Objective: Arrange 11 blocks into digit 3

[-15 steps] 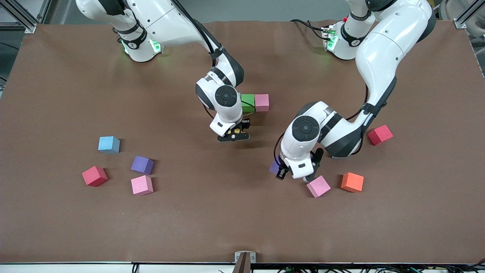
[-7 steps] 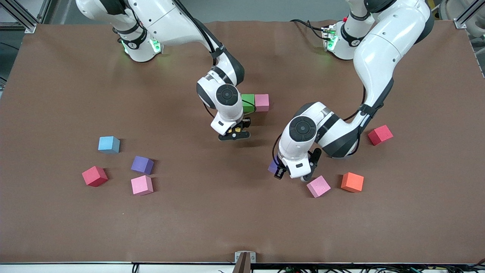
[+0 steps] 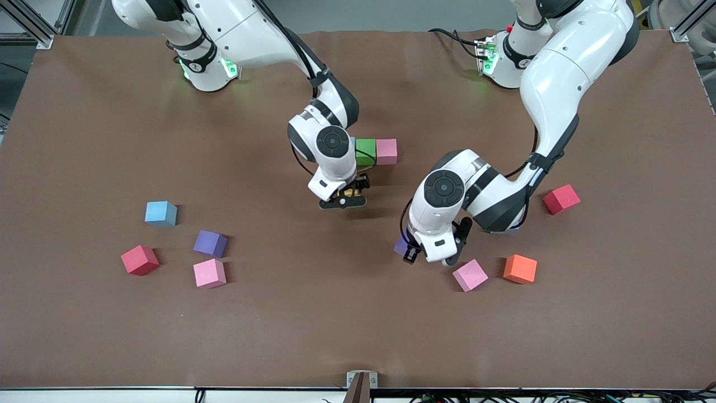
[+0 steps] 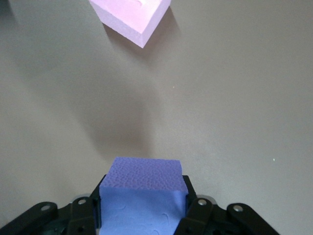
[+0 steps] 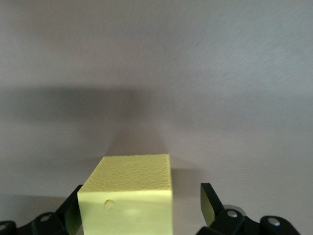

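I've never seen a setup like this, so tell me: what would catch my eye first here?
Two white arms bend over a brown table dotted with coloured cubes. The left claw grips a purple cube over the table beside a pink cube, while the right claw stands open around a yellow cube, close to a green cube and pink cube that touch side by side.

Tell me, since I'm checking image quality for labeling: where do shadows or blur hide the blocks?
Front view: even light, soft arm shadows; the purple block is mostly hidden under the left gripper. Left wrist view: sharp, and a shadow lies on the table past that block. Right wrist view: the yellow block is clear between the right gripper's open fingers; a broad shadow band crosses the table.
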`<state>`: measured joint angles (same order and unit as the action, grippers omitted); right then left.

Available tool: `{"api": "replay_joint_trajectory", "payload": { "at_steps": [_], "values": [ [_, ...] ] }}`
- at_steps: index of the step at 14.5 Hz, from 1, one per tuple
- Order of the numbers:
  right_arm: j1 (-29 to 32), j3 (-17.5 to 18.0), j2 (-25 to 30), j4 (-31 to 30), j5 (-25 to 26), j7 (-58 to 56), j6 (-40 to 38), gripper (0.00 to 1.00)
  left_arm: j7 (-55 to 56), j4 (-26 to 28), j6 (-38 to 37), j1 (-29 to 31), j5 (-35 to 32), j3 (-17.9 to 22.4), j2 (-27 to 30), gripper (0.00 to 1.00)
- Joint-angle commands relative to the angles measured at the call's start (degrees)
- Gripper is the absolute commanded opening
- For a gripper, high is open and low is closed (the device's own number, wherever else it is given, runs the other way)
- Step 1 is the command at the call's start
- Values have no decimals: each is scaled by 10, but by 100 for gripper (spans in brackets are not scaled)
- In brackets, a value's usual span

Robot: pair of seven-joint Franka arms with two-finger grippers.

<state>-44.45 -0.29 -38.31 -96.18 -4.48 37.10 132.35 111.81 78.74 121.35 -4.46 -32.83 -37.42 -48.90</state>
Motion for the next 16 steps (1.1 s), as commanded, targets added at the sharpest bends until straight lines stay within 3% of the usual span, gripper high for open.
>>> {"api": "replay_joint_trajectory", "payload": {
  "at_steps": [1,8,14,16],
  "values": [
    [31,4,52,3,-7,1,-61,100,93,16,0,1,-18,0,2,1],
    [107,1,76,44,1,-101,-113,100,314,98,71,5,-18,-2,22,2],
    [224,-1,65,63,31,-334,-116,100,408,175,77,4,-26,-23,55,2],
    [262,-1,38,84,48,-411,-115,100,419,193,79,0,-28,-27,55,2]
  ]
}}
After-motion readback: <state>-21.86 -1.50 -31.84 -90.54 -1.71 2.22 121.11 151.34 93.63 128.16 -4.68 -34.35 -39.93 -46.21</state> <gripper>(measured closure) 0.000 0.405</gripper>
